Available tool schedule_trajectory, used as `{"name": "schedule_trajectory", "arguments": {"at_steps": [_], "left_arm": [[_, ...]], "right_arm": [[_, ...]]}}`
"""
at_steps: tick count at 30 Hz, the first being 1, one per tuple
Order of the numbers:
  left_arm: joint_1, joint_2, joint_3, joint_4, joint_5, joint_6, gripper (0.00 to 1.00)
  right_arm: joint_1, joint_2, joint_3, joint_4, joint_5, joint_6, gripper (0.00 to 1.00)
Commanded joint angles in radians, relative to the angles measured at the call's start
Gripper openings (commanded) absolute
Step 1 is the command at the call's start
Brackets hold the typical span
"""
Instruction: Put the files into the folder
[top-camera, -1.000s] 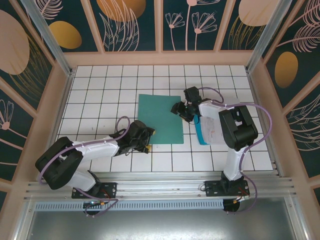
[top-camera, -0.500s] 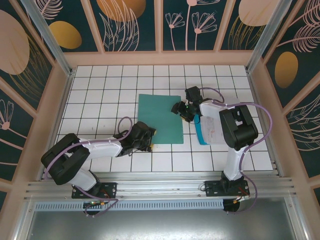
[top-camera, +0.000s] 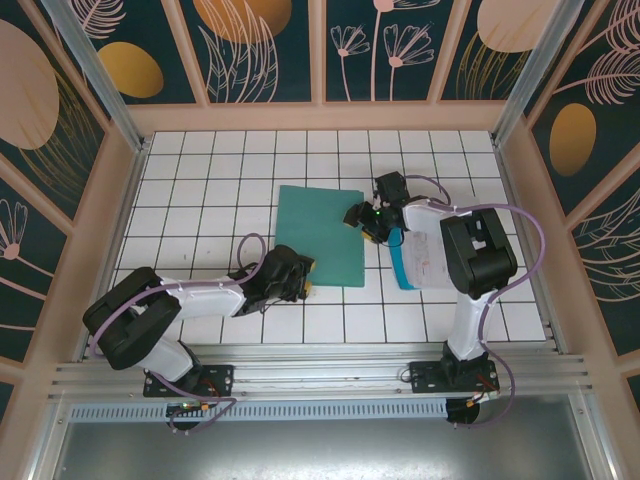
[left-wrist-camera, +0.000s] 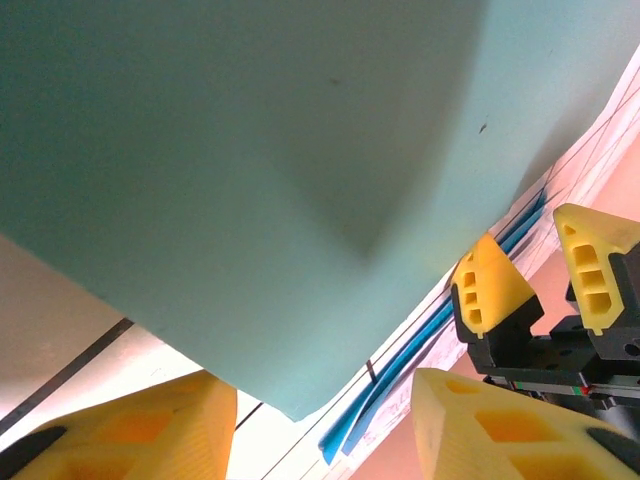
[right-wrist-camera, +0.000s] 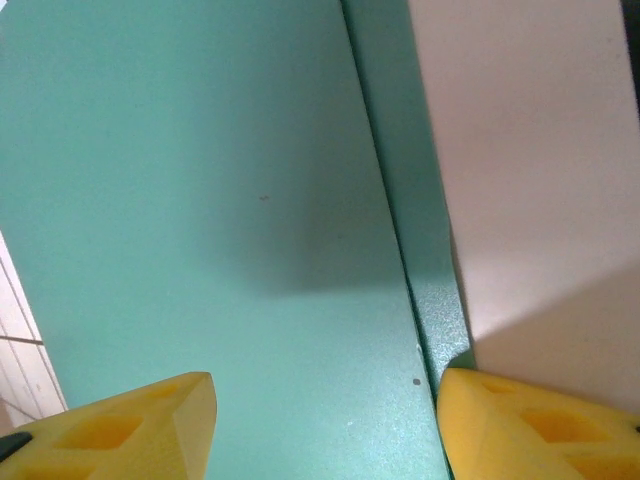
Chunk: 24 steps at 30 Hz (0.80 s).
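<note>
The teal-green folder lies shut and flat on the tiled table. My left gripper sits at its near corner. In the left wrist view the folder's near right corner, farther off, shows between my yellow fingers, which stand apart, so the left gripper is open. My right gripper hovers open over the folder's right edge, a finger on each side. The files, white printed sheets with a blue strip, lie right of the folder, partly under the right arm; the blue strips also show past the folder's corner.
The white tiled table is walled by a wooden frame on three sides. An aluminium rail runs along the near edge with both arm bases. The right arm's elbow hangs over the files.
My left gripper has crept right up to the folder's near corner and its jaws have narrowed. The right gripper has stayed in place at the folder's edge.
</note>
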Motion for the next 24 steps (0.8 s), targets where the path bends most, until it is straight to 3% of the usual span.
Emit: {"name": "schedule_trajectory", "arguments": {"at_steps": [1, 16, 24], "left_arm": [[-0.007, -0.021, -0.016, 0.077, -0.033, 0.013, 0.46], [-0.01, -0.051, -0.085, 0.19, -0.029, 0.012, 0.0], [-0.011, -0.097, -0.146, 0.249, -0.044, -0.013, 0.0]], "right_arm": [[-0.018, 0.056, -0.053, -0.046, -0.02, -0.038, 0.63], [-0.05, 0.037, -0.05, -0.006, -0.117, -0.068, 0.62], [-0.05, 0.01, -0.039, 0.011, -0.152, -0.049, 0.57]]}}
